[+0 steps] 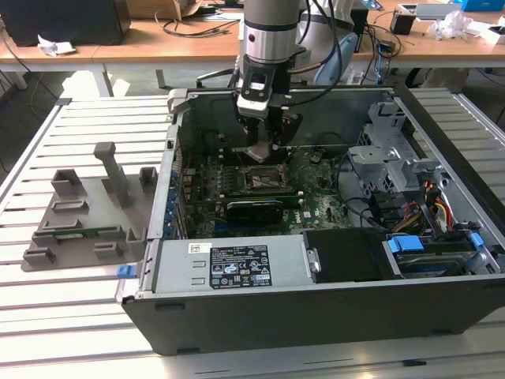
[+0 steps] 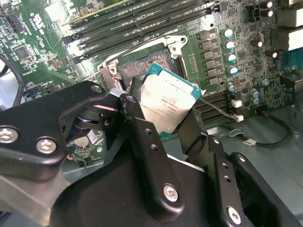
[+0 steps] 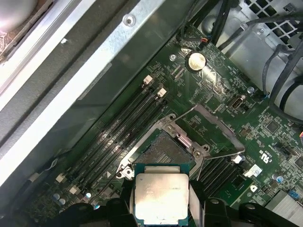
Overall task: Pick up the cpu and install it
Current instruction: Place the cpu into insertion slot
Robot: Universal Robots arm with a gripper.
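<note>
Motherboard (image 3: 222, 94) beneath one cpu (image 3: 160, 196), two fingers (image 2: 142, 137)

Second wrist view: the end effector (image 2: 158, 112) has its fingers (image 2: 142, 139) over two side edges of the cpu (image 2: 171, 101), and one corner vanishes behind them. The socket (image 2: 141, 65) is half masked by the chip, and I can't tell whether the two touch. First wrist view: the cpu's near edge slips behind the end effector's black body, itself clipped by the picture's edge. Exterior view: the arm (image 1: 268, 31) is cut off at the top. The case (image 1: 316, 316) front wall hides the near strip of the board (image 1: 316, 207), and its corner runs off the exterior view's right.
</note>
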